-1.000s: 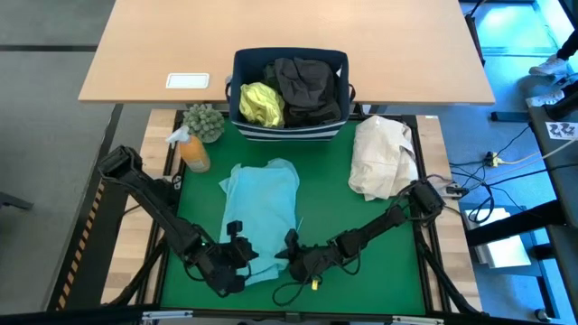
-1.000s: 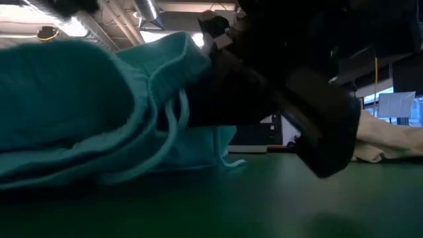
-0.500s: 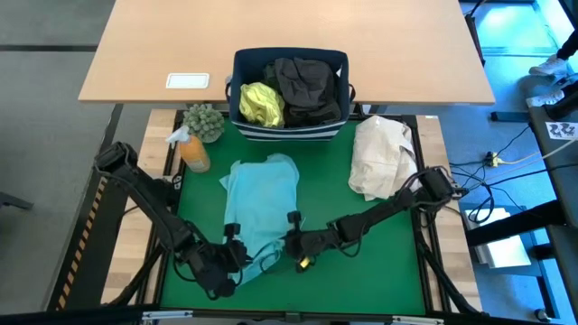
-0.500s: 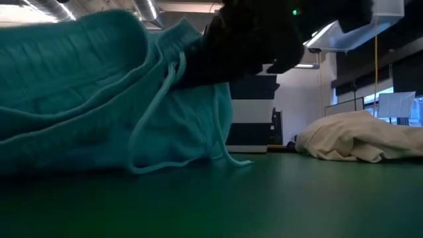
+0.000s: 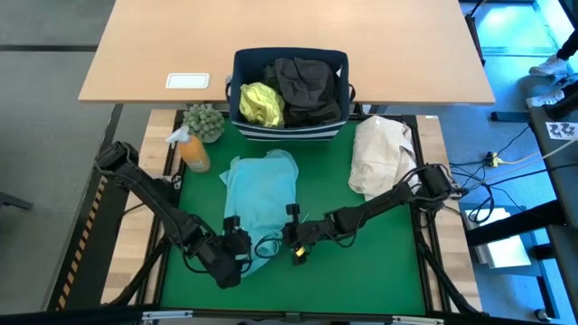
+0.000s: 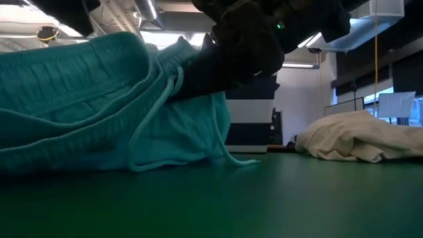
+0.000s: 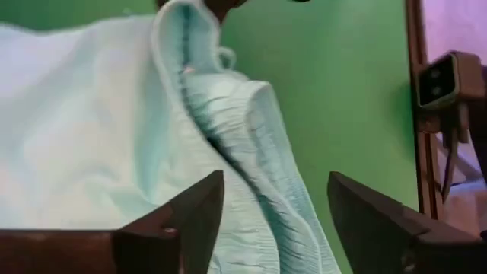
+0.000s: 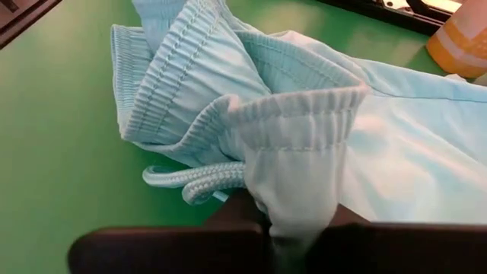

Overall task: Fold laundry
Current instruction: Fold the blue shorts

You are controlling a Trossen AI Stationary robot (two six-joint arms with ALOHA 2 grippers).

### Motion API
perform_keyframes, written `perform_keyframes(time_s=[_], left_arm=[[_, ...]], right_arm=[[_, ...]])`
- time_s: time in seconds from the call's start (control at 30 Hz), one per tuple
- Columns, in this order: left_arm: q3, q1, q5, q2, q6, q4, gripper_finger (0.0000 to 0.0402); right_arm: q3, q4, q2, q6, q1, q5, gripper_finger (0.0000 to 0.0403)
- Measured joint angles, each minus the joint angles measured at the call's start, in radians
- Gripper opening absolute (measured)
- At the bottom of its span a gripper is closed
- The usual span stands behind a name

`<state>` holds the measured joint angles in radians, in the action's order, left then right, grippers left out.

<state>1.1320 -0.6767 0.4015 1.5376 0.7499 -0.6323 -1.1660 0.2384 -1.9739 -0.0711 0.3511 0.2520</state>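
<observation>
The right gripper [image 5: 291, 242] pinches the turquoise shorts' [image 5: 262, 194] near waistband, probably to fold it; the left gripper [image 5: 237, 251], spread, sits beside it.

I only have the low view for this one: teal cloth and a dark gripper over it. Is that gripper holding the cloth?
Observer: Yes. The right gripper is shut on the turquoise garment's waistband.
Operator: And the other arm?
Observer: The left gripper stands open at the garment's near edge, nothing between its fingers.
Operator: Any laundry left?
Observer: A yellow-green shirt and dark garments sit in the navy bin.
</observation>
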Motion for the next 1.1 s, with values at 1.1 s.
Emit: perform_keyframes(time_s=[1.1], left_arm=[[-0.001, 0.094, 0.113, 0.132, 0.131, -0.049, 0.0246]], right_arm=[[0.001, 0.088, 0.000, -0.065, 0.002, -0.169, 0.0026]])
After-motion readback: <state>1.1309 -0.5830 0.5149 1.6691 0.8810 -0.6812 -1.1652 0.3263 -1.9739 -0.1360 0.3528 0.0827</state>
